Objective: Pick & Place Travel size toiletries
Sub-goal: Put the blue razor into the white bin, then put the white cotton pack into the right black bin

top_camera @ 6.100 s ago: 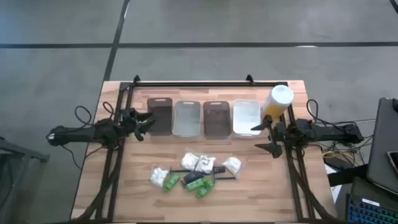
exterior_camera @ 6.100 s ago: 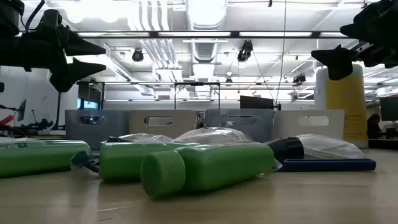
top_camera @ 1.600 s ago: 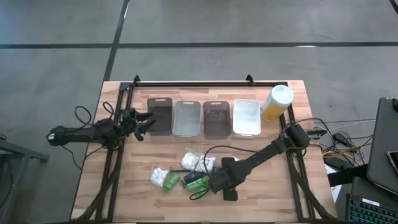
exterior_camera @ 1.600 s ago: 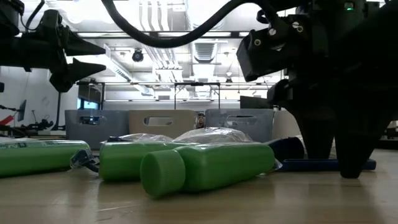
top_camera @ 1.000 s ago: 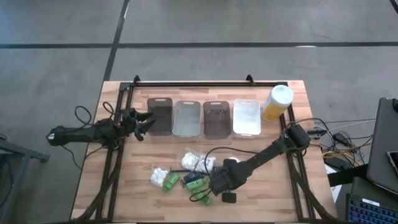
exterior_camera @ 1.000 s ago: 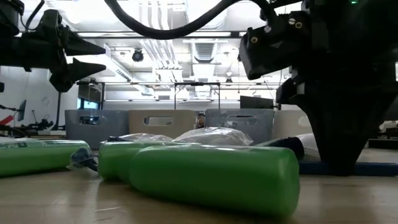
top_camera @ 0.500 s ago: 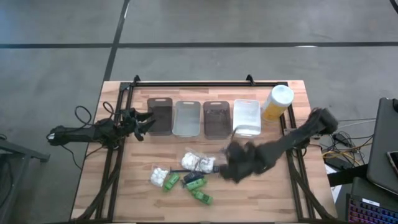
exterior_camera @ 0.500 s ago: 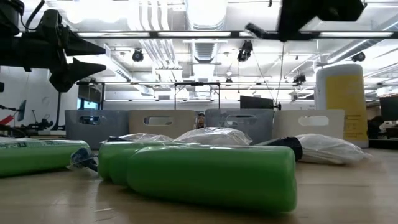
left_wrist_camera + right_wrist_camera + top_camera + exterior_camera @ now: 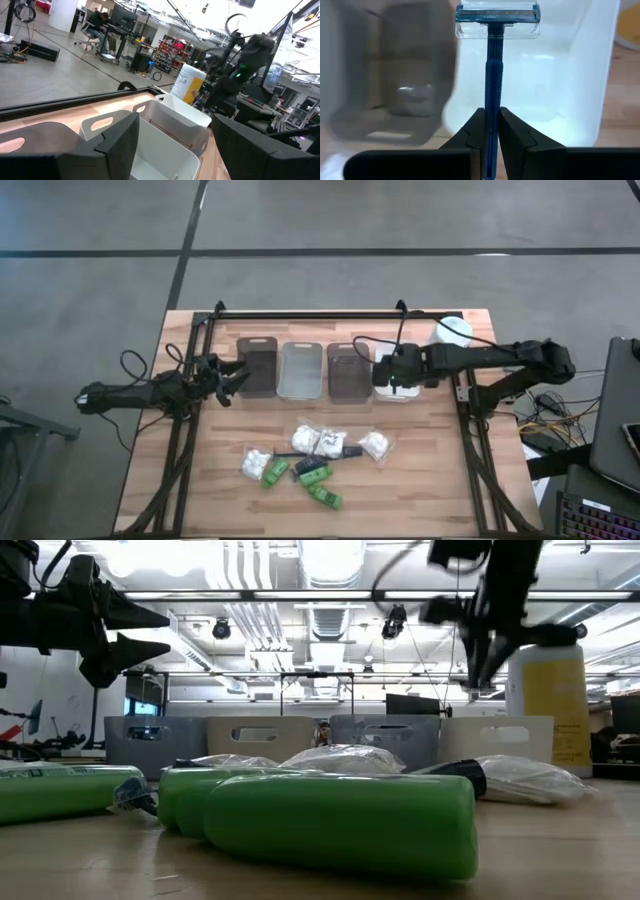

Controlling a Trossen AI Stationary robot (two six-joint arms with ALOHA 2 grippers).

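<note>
Blue plastic razor point(image 9: 492, 90) pinched in right gripper point(image 9: 492, 131) over white tray point(image 9: 580, 90), left gripper point(image 9: 232, 378) spread.

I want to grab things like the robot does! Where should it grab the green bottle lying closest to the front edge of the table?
Probably around the middle of the green bottle, coming straight down from above. It lies flat on its side, slanted on the table, at the front of the pile, with another green bottle close behind it. The open gripper should turn so its fingers cross the round body, not the ends.
</note>
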